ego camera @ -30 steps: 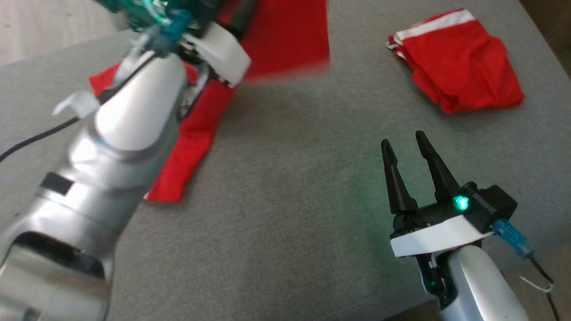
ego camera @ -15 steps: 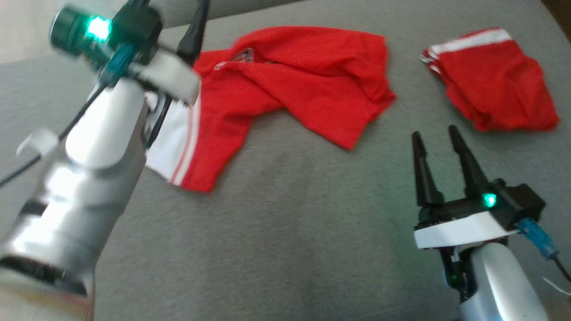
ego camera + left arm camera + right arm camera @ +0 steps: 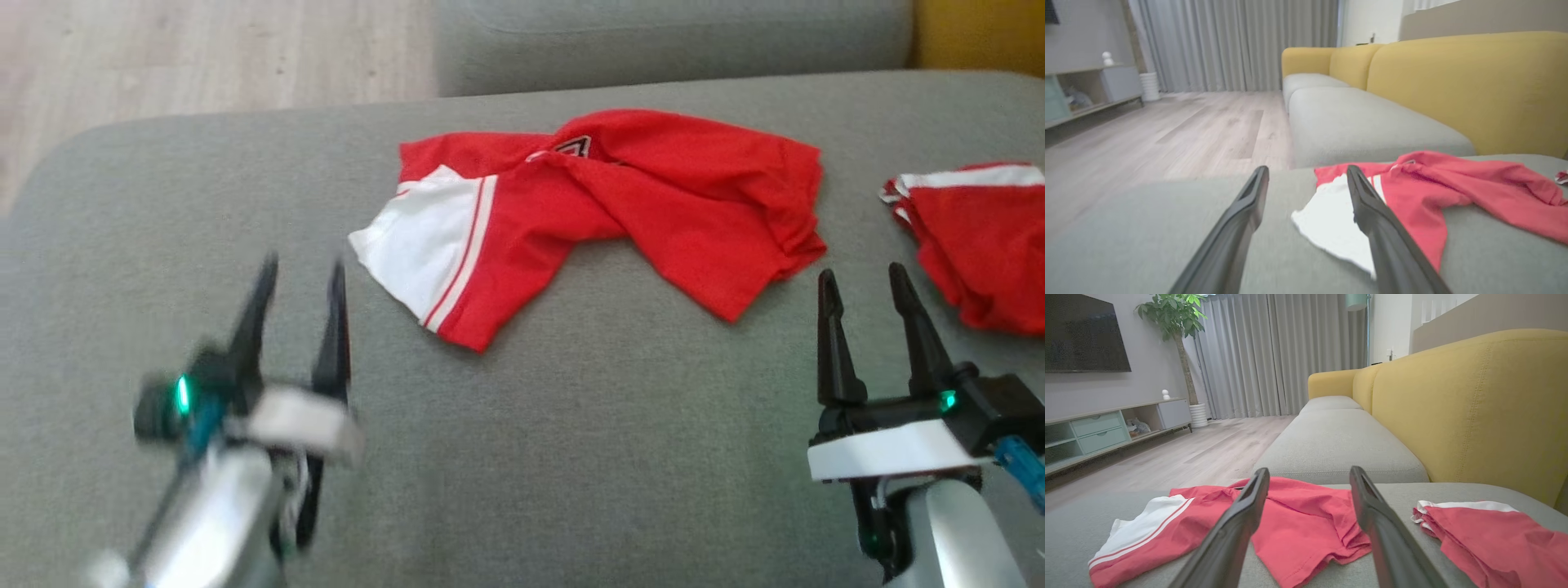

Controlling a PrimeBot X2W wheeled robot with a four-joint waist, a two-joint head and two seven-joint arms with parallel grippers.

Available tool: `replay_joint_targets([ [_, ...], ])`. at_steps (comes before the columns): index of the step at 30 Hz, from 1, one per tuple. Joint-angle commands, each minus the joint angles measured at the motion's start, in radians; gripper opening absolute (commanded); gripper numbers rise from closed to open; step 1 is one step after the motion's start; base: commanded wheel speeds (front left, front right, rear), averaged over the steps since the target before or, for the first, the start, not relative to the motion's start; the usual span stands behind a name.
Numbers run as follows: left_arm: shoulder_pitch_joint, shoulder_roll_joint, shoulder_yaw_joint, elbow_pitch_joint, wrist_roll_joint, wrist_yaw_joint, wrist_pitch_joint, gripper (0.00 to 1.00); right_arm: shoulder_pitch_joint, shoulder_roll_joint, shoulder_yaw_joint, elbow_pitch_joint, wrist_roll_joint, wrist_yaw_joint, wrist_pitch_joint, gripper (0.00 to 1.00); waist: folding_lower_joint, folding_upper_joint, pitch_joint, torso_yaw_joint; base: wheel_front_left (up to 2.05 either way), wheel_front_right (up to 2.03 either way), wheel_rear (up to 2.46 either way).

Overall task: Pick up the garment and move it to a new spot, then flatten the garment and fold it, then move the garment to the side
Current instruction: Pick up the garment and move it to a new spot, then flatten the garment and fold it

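Head view: red garment (image 3: 620, 204) with a white striped sleeve, crumpled on the grey cushion (image 3: 571, 457) toward its far edge. Second red garment (image 3: 980, 237), folded, at the right edge. Left gripper (image 3: 302, 265) near the front-left corner, blurred, fingers seemingly apart and empty. Right gripper (image 3: 861, 273) near the front-right corner, fingers spread, holding nothing.

Left wrist view: both fingers wide apart, nothing between; white sleeve just beyond the right finger, whether touching it, hard to tell.

Right wrist view: fingers apart and empty, aimed between the crumpled garment and the folded one; yellow backrest (image 3: 1474, 408) behind.
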Motion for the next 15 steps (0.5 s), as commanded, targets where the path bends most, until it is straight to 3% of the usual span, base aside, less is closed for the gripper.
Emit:
replay_joint_targets([
  [1, 0.019, 0.011, 0.058, -0.055, -0.009, 0.021, -0.009, 1.0, -0.01, -0.004, 0.021, -0.04, -0.006, -0.001, -0.008, 1.0, 0.0003, 0.0, -0.011, 0.015, 0.0, 0.0, 0.0],
  [7, 0.128, -0.013, 0.089, -0.105, 0.013, 0.032, -0.009, 1.0, -0.004, -0.004, 0.033, -0.043, -0.008, -0.001, -0.008, 1.0, 0.0003, 0.0, 0.005, 0.009, 0.0, 0.0, 0.0],
  [11, 0.094, 0.0, 0.096, -0.084, 0.027, 0.023, -0.008, 1.0, -0.018, -0.004, 0.041, -0.045, -0.009, -0.001, -0.008, 1.0, 0.0003, 0.0, 0.032, -0.014, 0.0, 0.0, 0.0],
  [15, 0.025, 0.018, 0.093, -0.018, 0.02, 0.006, 0.067, 1.0, -0.029, -0.004, 0.048, -0.048, -0.002, -0.001, -0.008, 1.0, 0.0003, 0.0, 0.073, -0.043, 0.0, 0.0, 0.0],
])
